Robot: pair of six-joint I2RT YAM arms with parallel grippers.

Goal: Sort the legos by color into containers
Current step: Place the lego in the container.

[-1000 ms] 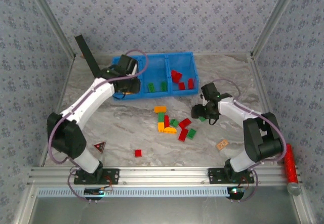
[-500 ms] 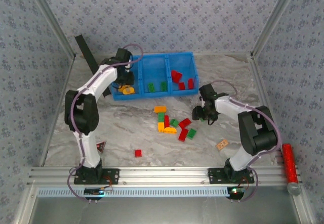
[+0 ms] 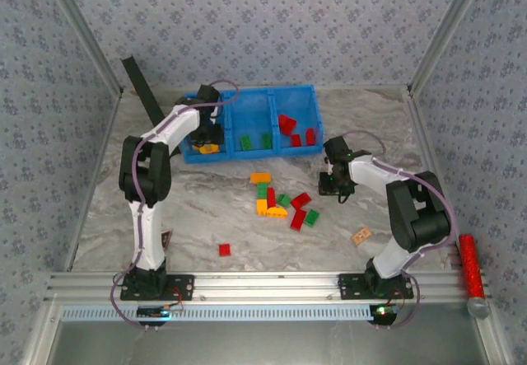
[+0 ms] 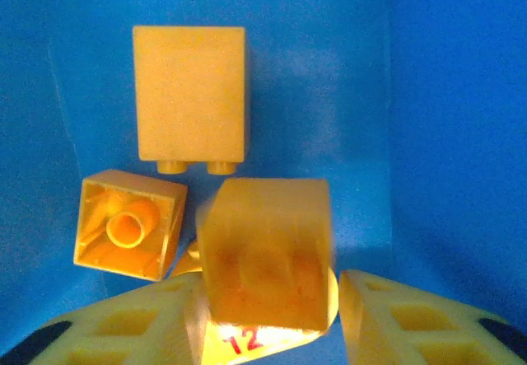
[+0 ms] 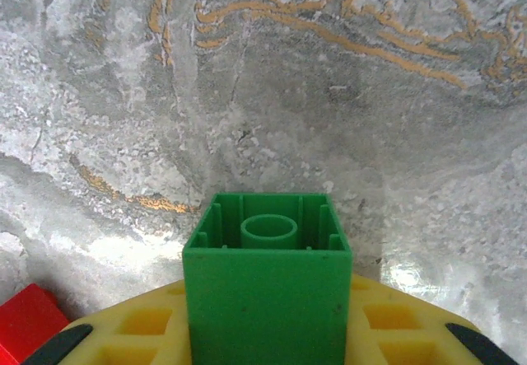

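The blue bin [image 3: 272, 93] stands at the back of the table. My left gripper [image 3: 205, 138] is down in its left compartment, jaws parted. A blurred yellow brick [image 4: 265, 254] hangs between the fingers [image 4: 123, 328], with a gap on its right side. Three more yellow bricks [image 4: 191, 93] [image 4: 129, 223] lie on the bin floor. Green bricks [image 3: 245, 142] sit in the middle compartment and red ones [image 3: 286, 124] in the right. My right gripper [image 3: 333, 185] is low over the table, shut on a green brick [image 5: 268, 291], hollow side showing.
A pile of red, green and yellow bricks [image 3: 280, 202] lies mid-table, left of my right gripper. A lone red brick [image 3: 224, 250] sits nearer the front. A tan tile [image 3: 361, 236] and a red glittery cylinder [image 3: 471, 264] lie at the right. A black bar [image 3: 142, 89] leans at the back left.
My left gripper has gone deeper into the left compartment and its jaws have parted around the yellow brick. My right gripper has closed on the green brick.
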